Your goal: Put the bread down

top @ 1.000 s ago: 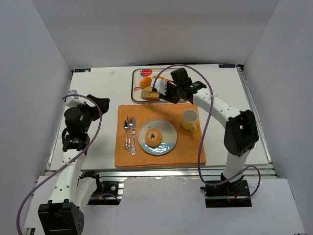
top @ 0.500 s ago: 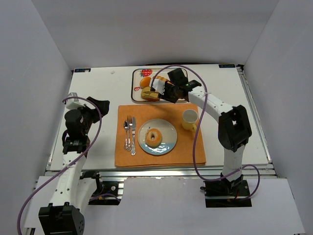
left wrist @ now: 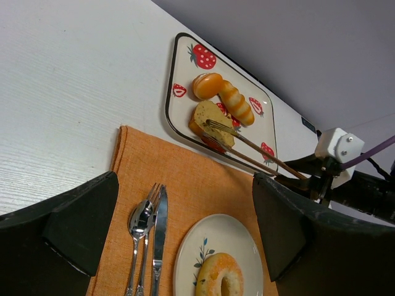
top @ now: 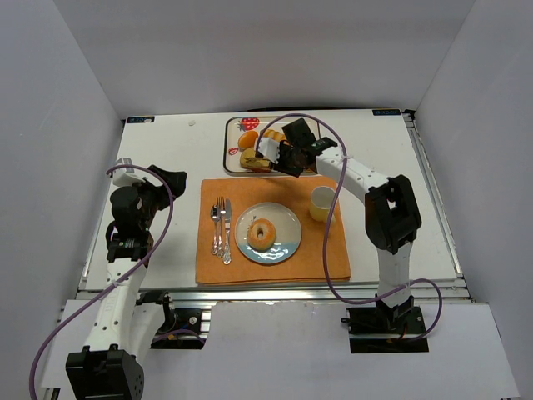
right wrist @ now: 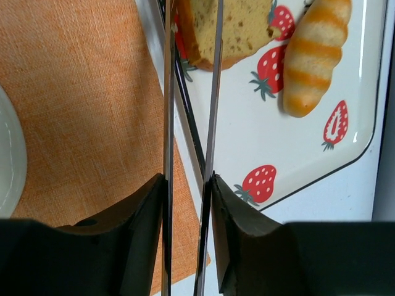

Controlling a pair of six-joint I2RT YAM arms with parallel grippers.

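The ring-shaped doughnut (top: 262, 234) lies on a white plate (top: 287, 225); it also shows in the left wrist view (left wrist: 219, 277). The loaf slice (top: 252, 161) lies on the strawberry tray (top: 233, 146), and shows in the left wrist view (left wrist: 207, 114) and the right wrist view (right wrist: 244, 28). My right gripper (top: 287, 158) (right wrist: 187, 185) is shut on metal tongs (right wrist: 213, 92) whose tips reach the slice, one arm over it, one at its edge. My left gripper (top: 166, 179) (left wrist: 184, 182) is open and empty at the table's left.
The tray also holds a striped roll (right wrist: 315, 55) and an orange bun (left wrist: 205, 85). An orange placemat (top: 275, 271) carries the plate, a spoon, fork and knife (top: 221, 229) and a yellow mug (top: 321, 202) under my right forearm.
My right arm has swung left and its gripper has moved the tongs a little further over the tray toward the loaf slice. My left arm has barely moved.
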